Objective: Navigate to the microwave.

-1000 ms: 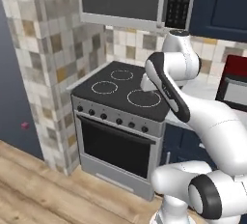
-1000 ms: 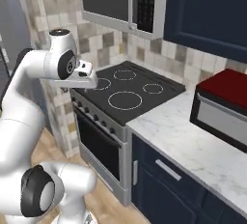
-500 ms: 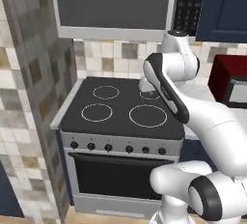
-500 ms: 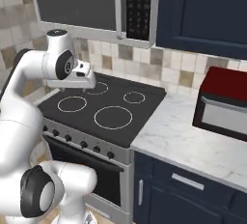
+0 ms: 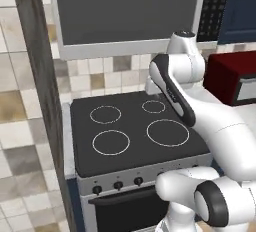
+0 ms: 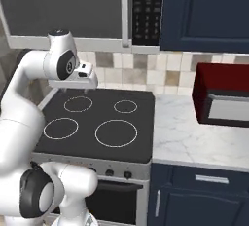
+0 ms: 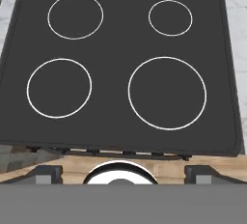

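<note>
The end effector [image 7: 123, 172] hangs over the stove, fingers spread wide apart, gripping nothing. The microwave [image 6: 78, 8] is mounted directly above the stove [image 6: 99, 122], filling the upper frame. The approach looks nearly complete; what remains is probably a small squaring-up of the base. A red-topped appliance [image 6: 221, 93] sits on the marble tabletop [image 6: 180, 137] to the right.

Black stove [image 6: 97, 122] with four ringed burners, knobs [image 5: 118, 185] along its front. Mottled beige-grey tile wall [image 5: 100, 76] behind. Marble counter [image 6: 194, 137] right of stove, navy cabinets [image 6: 204, 196] below and above [image 6: 204, 10]. Red-topped box [image 6: 223, 93] on counter. Wood floor [image 7: 72, 167] below stove front.
</note>
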